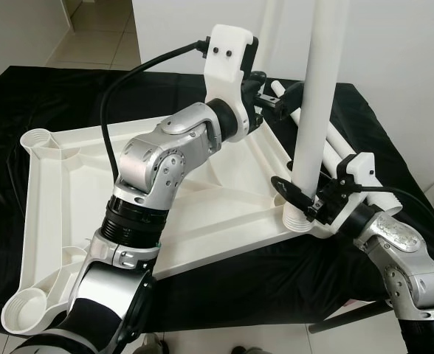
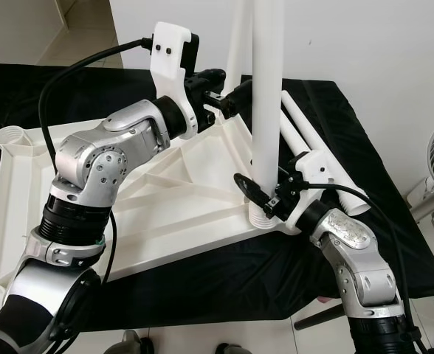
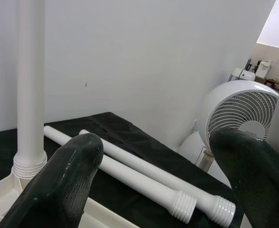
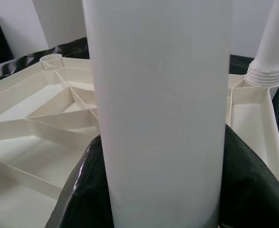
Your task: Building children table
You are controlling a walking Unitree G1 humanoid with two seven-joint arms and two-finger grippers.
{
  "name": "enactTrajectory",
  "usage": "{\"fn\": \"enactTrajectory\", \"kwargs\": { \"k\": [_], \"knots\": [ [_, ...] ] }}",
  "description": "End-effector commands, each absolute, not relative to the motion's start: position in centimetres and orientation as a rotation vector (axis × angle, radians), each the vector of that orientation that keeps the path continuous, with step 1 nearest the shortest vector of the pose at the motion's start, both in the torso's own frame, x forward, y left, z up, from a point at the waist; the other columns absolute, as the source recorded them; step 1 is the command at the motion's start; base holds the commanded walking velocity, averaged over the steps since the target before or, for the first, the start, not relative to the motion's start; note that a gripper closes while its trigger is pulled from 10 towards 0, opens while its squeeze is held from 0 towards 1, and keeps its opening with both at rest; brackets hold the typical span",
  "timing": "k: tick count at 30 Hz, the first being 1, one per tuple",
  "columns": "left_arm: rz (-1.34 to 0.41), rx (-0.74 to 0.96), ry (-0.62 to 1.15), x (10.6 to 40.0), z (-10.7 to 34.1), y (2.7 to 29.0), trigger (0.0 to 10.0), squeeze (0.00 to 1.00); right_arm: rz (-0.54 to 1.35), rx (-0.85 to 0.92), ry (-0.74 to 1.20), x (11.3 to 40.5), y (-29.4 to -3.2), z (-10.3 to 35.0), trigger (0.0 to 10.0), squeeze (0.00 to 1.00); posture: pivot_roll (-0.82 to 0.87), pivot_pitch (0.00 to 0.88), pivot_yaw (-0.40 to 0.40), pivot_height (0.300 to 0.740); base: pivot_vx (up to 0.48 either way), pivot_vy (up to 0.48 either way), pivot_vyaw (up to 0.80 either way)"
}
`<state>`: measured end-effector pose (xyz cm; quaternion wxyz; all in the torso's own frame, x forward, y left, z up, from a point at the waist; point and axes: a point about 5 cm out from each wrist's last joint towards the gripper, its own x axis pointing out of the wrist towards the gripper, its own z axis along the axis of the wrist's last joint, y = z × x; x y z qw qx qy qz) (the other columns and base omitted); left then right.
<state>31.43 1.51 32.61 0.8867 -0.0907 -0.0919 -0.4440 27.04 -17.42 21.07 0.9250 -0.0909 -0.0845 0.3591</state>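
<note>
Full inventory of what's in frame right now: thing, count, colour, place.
Upside-down ribbed plastic tabletop: 1, white, lying on the black cloth.
Upright plastic table legs: 2, white, near one held by the right gripper, far one standing in a corner socket.
Loose threaded table legs: 2, white, lying side by side on the cloth beyond the tabletop.
Black cloth: 1, covering the work surface.
Round fan: 1, white, on the robot's right, beside the surface.
Left gripper: open, at the tabletop's far corner.
Right gripper: black fingers around the near upright leg's base.
</note>
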Motion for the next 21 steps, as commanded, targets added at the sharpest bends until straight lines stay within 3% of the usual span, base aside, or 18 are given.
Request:
{"fn": "enactTrajectory", "kwargs": {
  "k": [1,8,21],
  "knots": [
    [-0.984,-0.185,-0.238,30.4,33.9,0.6,10.0,0.00,0.745,-0.202,-0.123,27.2,-17.4,20.4,10.0,0.00,-0.02,0.116,-0.023,0.740,0.000,0.000,0.00],
    [-0.972,-0.171,-0.221,30.7,33.7,0.7,10.0,0.00,0.869,-0.220,-0.126,26.2,-17.4,22.1,10.0,0.00,-0.02,0.111,-0.028,0.740,0.000,0.000,0.00],
    [-0.978,-0.189,-0.241,30.3,34.4,0.7,10.0,0.00,0.882,-0.225,-0.062,26.9,-17.1,21.2,10.0,0.00,-0.02,0.097,-0.039,0.740,0.000,0.000,0.00]
  ]
}}
